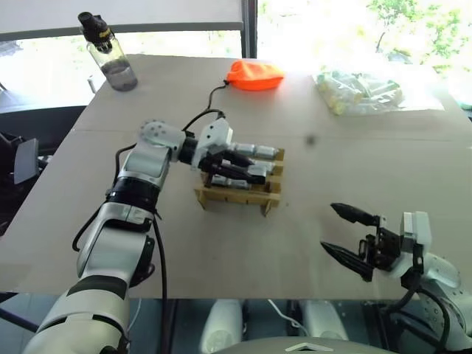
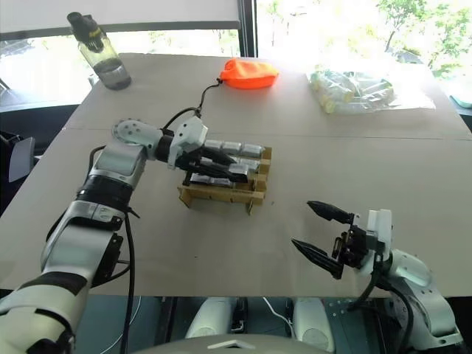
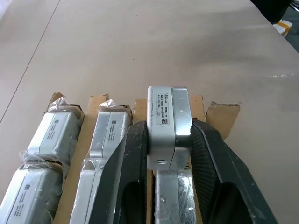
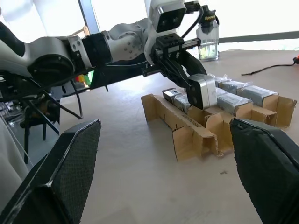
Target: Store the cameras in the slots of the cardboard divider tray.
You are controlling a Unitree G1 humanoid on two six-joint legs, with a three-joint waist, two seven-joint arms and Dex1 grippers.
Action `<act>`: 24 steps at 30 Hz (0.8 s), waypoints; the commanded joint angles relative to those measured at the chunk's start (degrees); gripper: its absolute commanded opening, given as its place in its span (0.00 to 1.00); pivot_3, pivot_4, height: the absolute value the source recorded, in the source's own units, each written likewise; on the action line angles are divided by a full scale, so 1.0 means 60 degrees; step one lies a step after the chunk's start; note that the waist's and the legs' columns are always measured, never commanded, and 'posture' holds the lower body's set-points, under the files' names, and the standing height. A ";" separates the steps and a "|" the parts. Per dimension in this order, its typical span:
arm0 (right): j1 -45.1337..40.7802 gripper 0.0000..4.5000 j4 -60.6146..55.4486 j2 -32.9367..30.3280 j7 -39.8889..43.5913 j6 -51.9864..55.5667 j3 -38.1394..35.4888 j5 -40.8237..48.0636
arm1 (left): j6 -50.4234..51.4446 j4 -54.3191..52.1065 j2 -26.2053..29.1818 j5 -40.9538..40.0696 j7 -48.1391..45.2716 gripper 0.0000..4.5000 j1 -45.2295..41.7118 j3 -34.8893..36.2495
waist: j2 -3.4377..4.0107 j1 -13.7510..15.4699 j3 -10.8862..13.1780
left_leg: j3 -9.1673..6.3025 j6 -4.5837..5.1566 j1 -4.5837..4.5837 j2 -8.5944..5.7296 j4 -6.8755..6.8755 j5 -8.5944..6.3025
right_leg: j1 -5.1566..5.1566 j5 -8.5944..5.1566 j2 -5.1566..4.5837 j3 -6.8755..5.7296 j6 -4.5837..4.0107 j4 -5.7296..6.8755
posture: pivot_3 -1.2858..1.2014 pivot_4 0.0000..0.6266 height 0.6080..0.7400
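The left gripper (image 3: pixel 169 140) has its fingers clamped on a camera (image 3: pixel 168 125), while the right gripper (image 1: pixel 346 237) has its fingers spread wide.

Strong daylight from windows (image 1: pixel 332 22) along the top edge, blown out at upper right; table (image 1: pixel 310 221) evenly lit, shadows soft, focus sharp.

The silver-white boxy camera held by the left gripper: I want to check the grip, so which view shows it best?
The left wrist view: the silver-white boxy camera sits close, clamped between the left gripper fingers above the tan cardboard divider tray. The right wrist view shows it side-on; in the eye views it is small.
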 commanded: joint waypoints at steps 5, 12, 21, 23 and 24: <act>0.0064 0.97 0.0111 0.0340 0.0709 -0.0298 -0.0473 -0.0343 | -0.0401 0.0286 -0.0049 0.0240 -0.0078 0.16 -0.0120 0.0017 | 0.0001 -0.0008 0.0000 | 0.0000 0.0000 0.0001 0.0000 0.0000 0.0000 | -0.0001 0.0000 0.0002 0.0000 0.0000 0.0002 | 0.52 0.24 0.89; 0.0036 0.97 0.0131 0.0710 0.0830 -0.0327 -0.0561 -0.0489 | -0.0373 0.0162 -0.0167 0.0197 -0.0144 0.16 0.0052 -0.0035 | 0.0001 -0.0008 0.0000 | 0.0000 -0.0001 0.0001 0.0000 0.0000 0.0000 | -0.0001 0.0000 0.0002 0.0000 0.0000 0.0002 | 0.52 0.24 0.89; -0.0001 0.97 0.0185 0.1000 0.0927 -0.0354 -0.0659 -0.0607 | -0.0087 0.0035 -0.0162 0.0476 -0.0086 0.16 0.0289 -0.0245 | 0.0001 -0.0014 0.0000 | 0.0001 -0.0001 0.0001 -0.0001 0.0000 0.0000 | -0.0001 0.0000 0.0002 0.0001 0.0000 0.0002 | 0.52 0.24 0.89; 0.0001 0.97 0.0179 0.1046 0.0959 -0.0348 -0.0692 -0.0609 | 0.0082 -0.0021 -0.0162 0.0473 -0.0078 0.16 0.0307 -0.0206 | 0.0001 -0.0014 0.0000 | 0.0001 -0.0001 0.0001 0.0000 -0.0001 0.0000 | -0.0001 0.0000 0.0002 0.0001 -0.0001 0.0001 | 0.52 0.24 0.89; 0.0001 0.97 0.0175 0.1058 0.0969 -0.0340 -0.0706 -0.0609 | 0.0091 -0.0037 -0.0166 0.0468 -0.0042 0.16 0.0307 -0.0182 | 0.0001 -0.0013 0.0000 | 0.0000 -0.0001 0.0000 0.0000 -0.0001 0.0000 | -0.0001 0.0000 0.0002 0.0000 -0.0001 0.0002 | 0.52 0.24 0.89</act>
